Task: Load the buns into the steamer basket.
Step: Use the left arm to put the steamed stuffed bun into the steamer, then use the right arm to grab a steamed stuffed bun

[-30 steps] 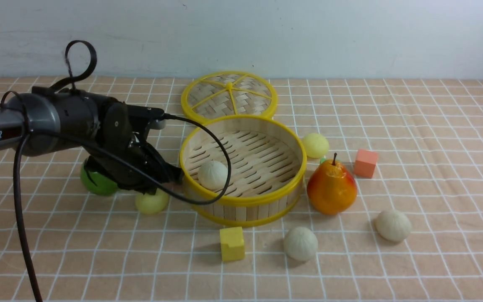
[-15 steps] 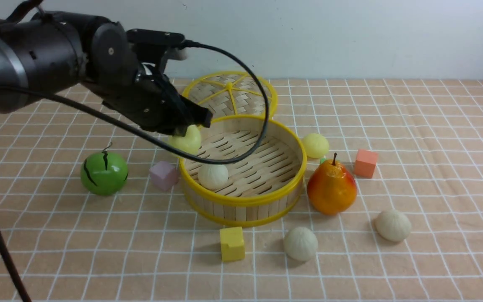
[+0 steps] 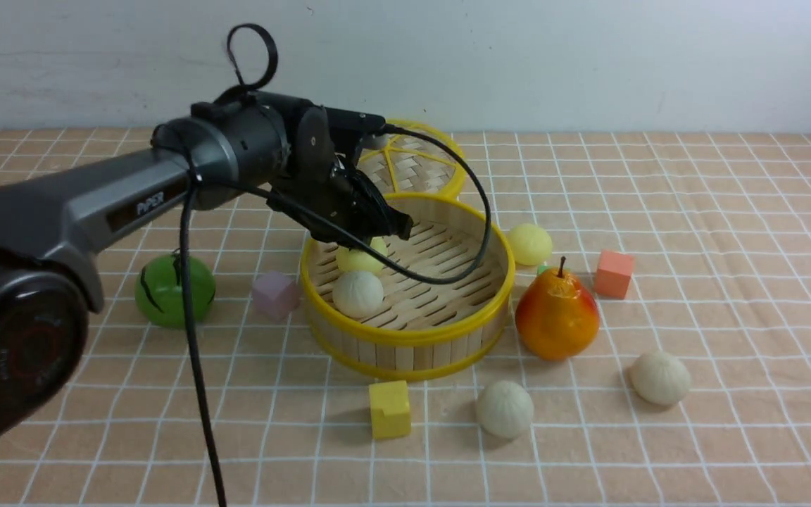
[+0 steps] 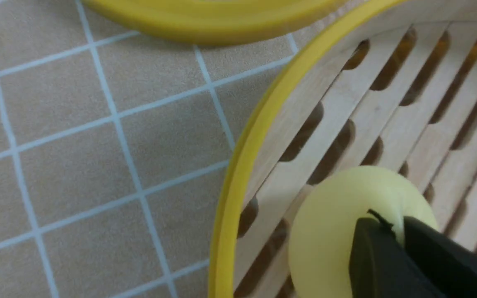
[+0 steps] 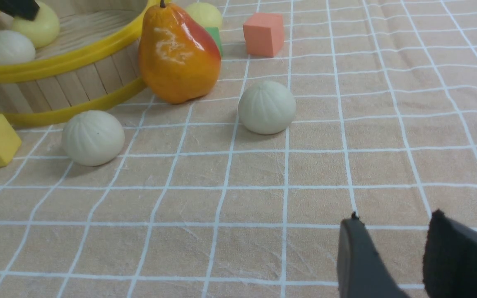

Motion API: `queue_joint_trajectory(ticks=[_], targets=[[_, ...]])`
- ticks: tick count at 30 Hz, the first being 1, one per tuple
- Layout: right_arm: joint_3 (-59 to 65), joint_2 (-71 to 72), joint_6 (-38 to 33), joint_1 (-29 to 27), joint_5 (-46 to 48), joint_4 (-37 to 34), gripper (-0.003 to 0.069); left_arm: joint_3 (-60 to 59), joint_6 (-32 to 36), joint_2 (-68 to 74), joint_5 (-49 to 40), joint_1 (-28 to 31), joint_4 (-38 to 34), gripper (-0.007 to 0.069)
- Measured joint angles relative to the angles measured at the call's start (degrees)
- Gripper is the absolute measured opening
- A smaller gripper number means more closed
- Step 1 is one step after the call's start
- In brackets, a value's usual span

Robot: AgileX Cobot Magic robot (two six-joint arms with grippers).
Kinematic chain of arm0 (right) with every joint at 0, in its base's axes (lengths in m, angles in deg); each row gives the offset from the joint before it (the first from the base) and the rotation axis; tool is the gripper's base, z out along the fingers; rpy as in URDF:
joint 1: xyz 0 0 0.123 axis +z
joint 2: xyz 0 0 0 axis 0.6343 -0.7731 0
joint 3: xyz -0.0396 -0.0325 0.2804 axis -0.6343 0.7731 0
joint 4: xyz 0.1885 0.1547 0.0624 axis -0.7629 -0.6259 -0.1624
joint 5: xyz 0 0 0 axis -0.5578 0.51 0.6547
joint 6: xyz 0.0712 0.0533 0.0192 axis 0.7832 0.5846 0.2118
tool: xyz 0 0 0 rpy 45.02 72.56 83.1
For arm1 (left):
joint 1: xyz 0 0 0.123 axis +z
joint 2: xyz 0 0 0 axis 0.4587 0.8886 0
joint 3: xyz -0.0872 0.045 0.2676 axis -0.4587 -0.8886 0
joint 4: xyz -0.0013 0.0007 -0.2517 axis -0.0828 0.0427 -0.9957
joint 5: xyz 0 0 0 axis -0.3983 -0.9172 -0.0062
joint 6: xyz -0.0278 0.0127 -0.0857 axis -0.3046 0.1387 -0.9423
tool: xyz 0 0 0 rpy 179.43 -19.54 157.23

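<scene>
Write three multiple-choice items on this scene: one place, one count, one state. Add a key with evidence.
1. Where is the orange-red pear?
A) inside the steamer basket
B) on the tablecloth beside the basket
C) on the woven lid

2. How many buns lie outside the basket?
A) one
B) three
C) five

3. How does the right claw stand?
A) open
B) shut on the pear
C) shut on a bun

1: B, the pear stands on the cloth right of the steamer basket.
2: B, two off-white buns and one pale yellow bun are on the cloth.
3: A, the right claw shows a gap between its fingertips.
</scene>
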Motion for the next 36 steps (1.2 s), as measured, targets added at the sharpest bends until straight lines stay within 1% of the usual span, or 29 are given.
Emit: queue_joint_trajectory(ticks=[1,2,3,4,7,8,9,10,11,12,14,16,17,18,19,20,22,23,24,26,29,30,32,36], targets=[[0.0,0.0,0.0,0.0,0.0,0.0,0.0239,1.7,-0.1,0.8,-0.8,0.1,0.6,0.0135],[0.0,0.0,0.0,0.0,0.0,0.0,0.0239,2.2,-0.1,0.9,-1.5,0.1,0.6,0.0171],[0.0,0.0,0.0,0.0,0.0,0.0,0.0239,3.5,-0.6,0.9,-3.0,0.1,0.8,0.0229],[0.0,0.0,0.0,0.0,0.0,0.0,0.0239,4.1,-1.0,0.9,-4.2,0.1,0.8,0.0268],[0.0,0.0,0.0,0.0,0.0,0.0,0.0239,6.2,-2.2,0.0,-8.6,0.1,0.8,0.0358],[0.0,0.0,0.0,0.0,0.0,0.0,0.0239,7.5,-2.6,-1.6,-12.6,0.1,0.8,0.0406],[0.0,0.0,0.0,0.0,0.0,0.0,0.0239,8.1,-2.8,-3.7,-15.6,0.0,0.6,0.0416],[0.0,0.0,0.0,0.0,0.0,0.0,0.0239,8.2,-2.8,-5.5,-17.5,0.0,0.3,0.0406],[0.0,0.0,0.0,0.0,0.0,0.0,0.0239,7.9,-2.8,-8.2,-19.7,0.0,-0.2,0.0374],[0.0,0.0,0.0,0.0,0.0,0.0,0.0239,7.1,-2.8,-11.4,-21.1,0.0,-0.8,0.0323],[0.0,0.0,0.0,0.0,0.0,0.0,0.0239,4.4,-2.8,-17.8,-21.6,0.0,-1.5,0.0193],[0.0,0.0,0.0,0.0,0.0,0.0,0.0239,-1.3,-2.8,-25.8,-20.2,0.0,-1.8,0.0042],[0.0,0.0,0.0,0.0,0.0,0.0,0.0239,-5.0,-2.8,-29.1,-19.1,0.0,-1.9,0.0006],[0.0,0.0,0.0,0.0,0.0,0.0,0.0239,-9.2,-2.8,-33.3,-17.4,0.0,-2.0,-0.0013],[0.0,0.0,0.0,0.0,0.0,0.0,0.0239,-13.7,-2.8,-37.5,-15.4,0.0,-2.1,-0.0013],[0.0,0.0,0.0,0.0,0.0,0.0,0.0239,-14.7,-2.8,-39.2,-14.5,0.0,-2.2,-0.0013],[0.0,0.0,0.0,0.0,0.0,0.0,0.0239,-28.1,-2.8,-49.4,-8.2,0.0,-2.9,-0.0013],[0.0,0.0,0.0,0.0,0.0,0.0,0.0239,-32.5,-2.8,-53.8,-5.8,0.0,-3.2,-0.0013],[0.0,0.0,0.0,0.0,0.0,0.0,0.0239,-34.8,-2.8,-54.7,-5.3,0.0,-3.3,-0.0013],[0.0,0.0,0.0,0.0,0.0,0.0,0.0239,-48.1,-2.8,-65.1,2.5,0.0,-3.7,-0.0013],[0.0,0.0,0.0,0.0,0.0,0.0,0.0239,-64.7,-2.8,-78.1,13.3,0.0,-5.0,-0.0013],[0.0,0.0,0.0,0.0,0.0,0.0,0.0239,-64.7,-2.8,-78.9,14.0,0.0,-5.1,-0.0013],[0.0,0.0,0.0,0.0,0.0,0.0,0.0239,-75.0,-2.8,-87.4,21.1,0.0,-6.8,-0.0013],[0.0,0.0,0.0,0.0,0.0,0.0,0.0239,-86.4,-2.8,-98.6,30.0,0.0,-9.4,-0.0013]])
